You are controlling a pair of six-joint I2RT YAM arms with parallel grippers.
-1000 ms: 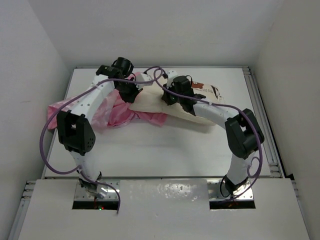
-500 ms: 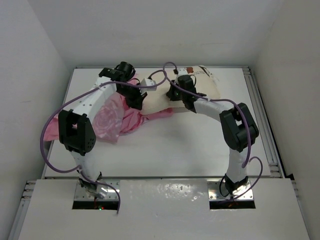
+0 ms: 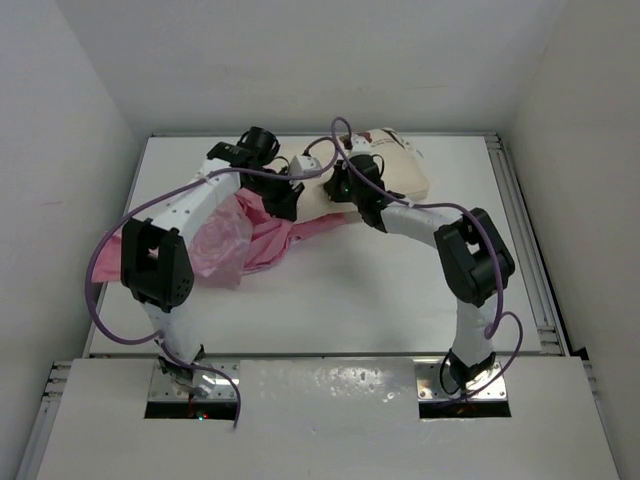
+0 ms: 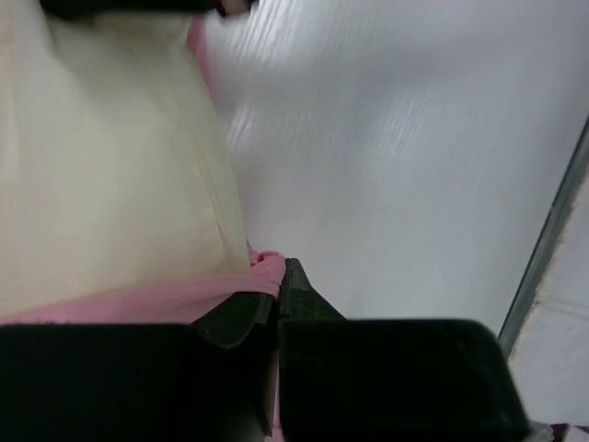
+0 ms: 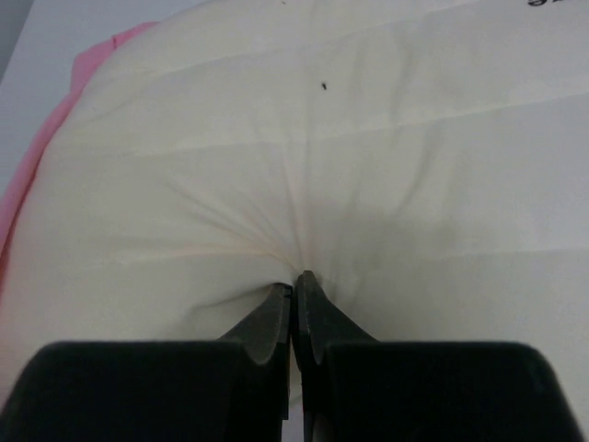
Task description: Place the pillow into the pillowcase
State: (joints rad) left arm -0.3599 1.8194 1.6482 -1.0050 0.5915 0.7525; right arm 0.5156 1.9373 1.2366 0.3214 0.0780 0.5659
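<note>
Your left arm reaches far out to the left end of the pillow (image 3: 400,170), wrist tipped down. Your right arm is bent sharp at the elbow just near-right of the pillow, forearm lying across it. Left gripper (image 4: 277,274) jaws are pinched tight on a pink edge of the pillowcase (image 3: 258,234), right against the pillow's side. Right gripper (image 5: 294,287) jaws are clamped on a puckered fold of the pillow. The pillowcase lies bunched left of the pillow with a strip along its near edge. The pillow is mostly outside it, on the table (image 3: 350,290)
</note>
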